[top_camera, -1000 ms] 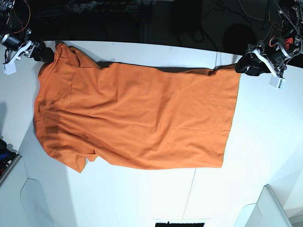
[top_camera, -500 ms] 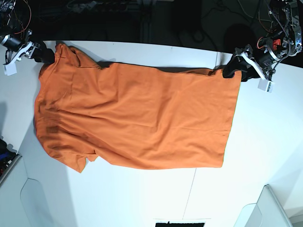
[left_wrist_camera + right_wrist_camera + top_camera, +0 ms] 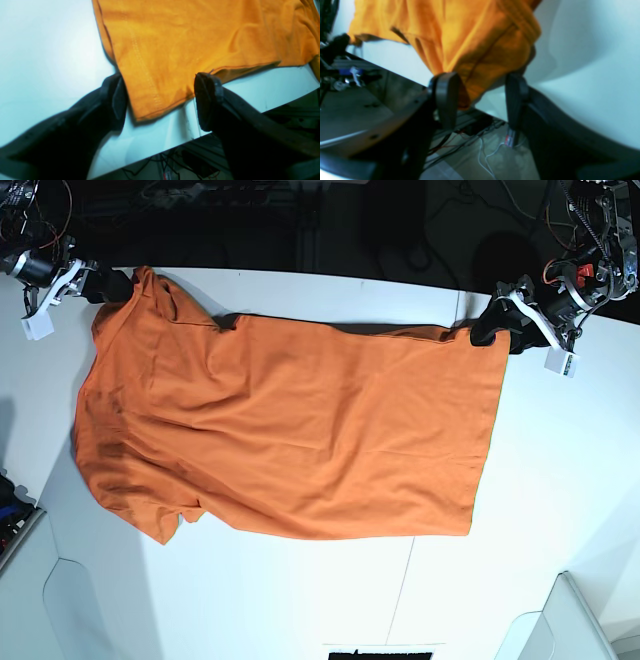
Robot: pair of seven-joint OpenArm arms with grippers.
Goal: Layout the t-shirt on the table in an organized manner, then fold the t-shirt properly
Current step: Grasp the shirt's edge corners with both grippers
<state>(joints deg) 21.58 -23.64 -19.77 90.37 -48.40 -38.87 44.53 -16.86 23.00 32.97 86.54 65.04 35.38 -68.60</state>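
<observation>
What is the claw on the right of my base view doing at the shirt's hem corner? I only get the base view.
Observer: In the left wrist view, the left claw is open. Its fingers sit either side of the t-shirt hem corner, which lies flat on the table.
Reviewer: And the other claw, by the collar end?
Observer: In the right wrist view, a bunched fold sits between the right claw fingers and touches one of them. I cannot tell whether it is pinched.

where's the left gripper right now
In the base view the left gripper is at the far right, jaws open around the t-shirt's hem corner by the table's back edge.
</observation>
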